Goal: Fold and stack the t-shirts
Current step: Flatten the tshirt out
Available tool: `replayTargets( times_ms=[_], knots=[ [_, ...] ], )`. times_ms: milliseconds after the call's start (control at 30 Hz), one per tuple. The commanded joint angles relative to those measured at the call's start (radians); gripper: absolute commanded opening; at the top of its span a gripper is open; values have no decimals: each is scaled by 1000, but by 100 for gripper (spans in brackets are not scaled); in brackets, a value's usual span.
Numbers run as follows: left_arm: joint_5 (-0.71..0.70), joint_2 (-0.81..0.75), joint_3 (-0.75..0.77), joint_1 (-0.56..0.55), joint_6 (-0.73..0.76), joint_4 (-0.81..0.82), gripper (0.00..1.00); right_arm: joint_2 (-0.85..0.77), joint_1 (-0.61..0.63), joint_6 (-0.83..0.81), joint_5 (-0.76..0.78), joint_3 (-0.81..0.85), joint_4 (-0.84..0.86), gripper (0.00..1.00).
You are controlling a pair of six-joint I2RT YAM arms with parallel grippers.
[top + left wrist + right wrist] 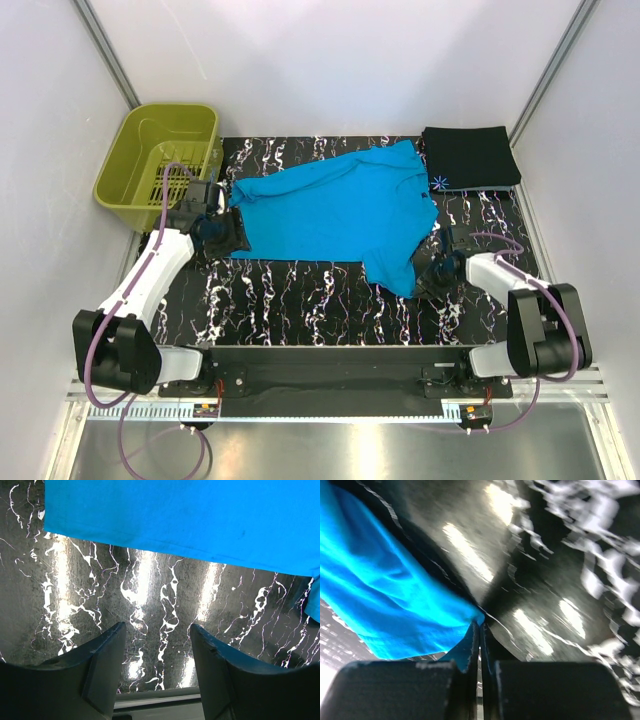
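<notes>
Viewing from above shows the blue shirt (335, 215) spread, rumpled, on the table (300, 300), with the black shirt (470, 157) folded at the far right corner. Only the right wrist view shows the right gripper (480, 630) pinching blue cloth, apparently a sleeve edge. Beside the hem, the left gripper (157, 627) gapes wide, empty.

On my table (300, 300) the spread t-shirt (335, 215) lies across the middle. The folded t-shirt (470, 157) lies at the far right corner — just beside the spread t-shirt. The basket (118, 165) sits at the far left corner. My left gripper (225, 235) is just beside the spread t-shirt's left edge, my right gripper (428, 278) at its near right tip.
</notes>
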Motion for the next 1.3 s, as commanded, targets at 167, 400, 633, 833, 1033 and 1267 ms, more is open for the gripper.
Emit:
replayTargets(
  times_ms=[167, 400, 633, 833, 1033, 1267],
  knots=[
    [-62, 15, 3, 10, -73, 38, 59, -321, -19, 40, 202, 98, -353, 0],
    [-269, -34, -104, 20, -271, 70, 59, -498, -39, 15, 291, 180, -542, 0],
    [-252, -71, -247, 29, -389, 61, 50, -544, -41, -3, 303, 224, -599, 0],
    [-220, -110, -327, 27, -455, 63, 52, -526, -42, -24, 292, 229, -588, 0],
    [-211, -71, -348, 29, -495, 99, 56, -514, -42, -41, 283, 240, -574, 0],
    [-214, 1, -321, 29, -497, 124, 46, -503, -42, -49, 279, 243, -570, 0]
  ],
)
